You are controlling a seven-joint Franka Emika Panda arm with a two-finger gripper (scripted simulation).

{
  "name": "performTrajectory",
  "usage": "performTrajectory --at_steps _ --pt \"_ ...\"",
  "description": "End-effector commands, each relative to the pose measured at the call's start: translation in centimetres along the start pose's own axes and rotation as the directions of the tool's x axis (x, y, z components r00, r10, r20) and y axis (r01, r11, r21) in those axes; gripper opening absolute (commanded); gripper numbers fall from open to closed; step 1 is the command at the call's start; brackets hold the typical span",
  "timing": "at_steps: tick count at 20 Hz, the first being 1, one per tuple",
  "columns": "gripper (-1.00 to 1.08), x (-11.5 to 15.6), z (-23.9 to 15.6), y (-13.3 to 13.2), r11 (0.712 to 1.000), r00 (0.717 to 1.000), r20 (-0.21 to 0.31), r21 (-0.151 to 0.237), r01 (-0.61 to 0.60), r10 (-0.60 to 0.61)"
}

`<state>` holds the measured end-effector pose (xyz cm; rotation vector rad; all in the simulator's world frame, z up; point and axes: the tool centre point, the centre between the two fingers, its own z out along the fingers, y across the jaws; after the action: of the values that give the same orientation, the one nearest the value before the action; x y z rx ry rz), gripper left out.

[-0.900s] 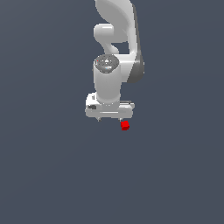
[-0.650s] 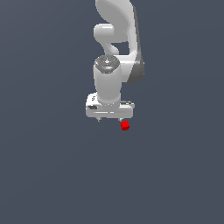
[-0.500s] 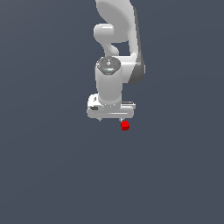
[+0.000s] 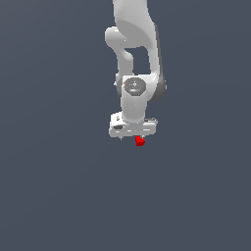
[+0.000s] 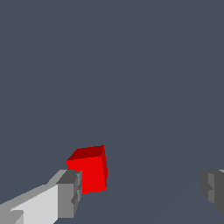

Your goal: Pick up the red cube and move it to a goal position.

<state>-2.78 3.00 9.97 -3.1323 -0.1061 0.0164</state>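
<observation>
The arm is seen to have shifted since the earlier frame: the forearm and hand are moved down and to the right in the exterior view, while the cube [image 4: 140,141] is kept at the same spot. Nearest the wrist camera, the gripper [image 5: 140,188] is held with its jaws wide, one finger [image 5: 70,192] just beside the cube and the other well apart. Nothing is gripped. Beyond lies the bare table [image 5: 131,65]. Alignment is judged nearly done; closing, lifting and carrying to the goal are left.

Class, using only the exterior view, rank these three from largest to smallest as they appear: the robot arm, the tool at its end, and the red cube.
1. Robot arm, by far the largest.
2. Tool, a wide white bar below the wrist.
3. Red cube, much narrower than the tool.
</observation>
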Motion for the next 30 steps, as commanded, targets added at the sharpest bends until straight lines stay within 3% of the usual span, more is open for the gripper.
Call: performTrajectory --at_steps 1,9,16,17,30 --pt "1.00 -0.7 2.0 -1.4 0.999 0.999 -0.002 -0.001 0.036 -0.036" --pt "1.00 -2.2 6.6 -4.2 0.993 0.993 -0.008 -0.005 0.117 -0.117" --pt "1.00 -2.6 8.0 -4.9 0.990 0.990 -0.009 -0.008 0.139 -0.139" --pt "-1.00 -2.6 8.0 -4.9 0.990 0.990 -0.009 -0.008 0.139 -0.139" --pt "-1.00 -2.6 7.7 -5.0 0.990 0.990 -0.009 -0.008 0.139 -0.139"
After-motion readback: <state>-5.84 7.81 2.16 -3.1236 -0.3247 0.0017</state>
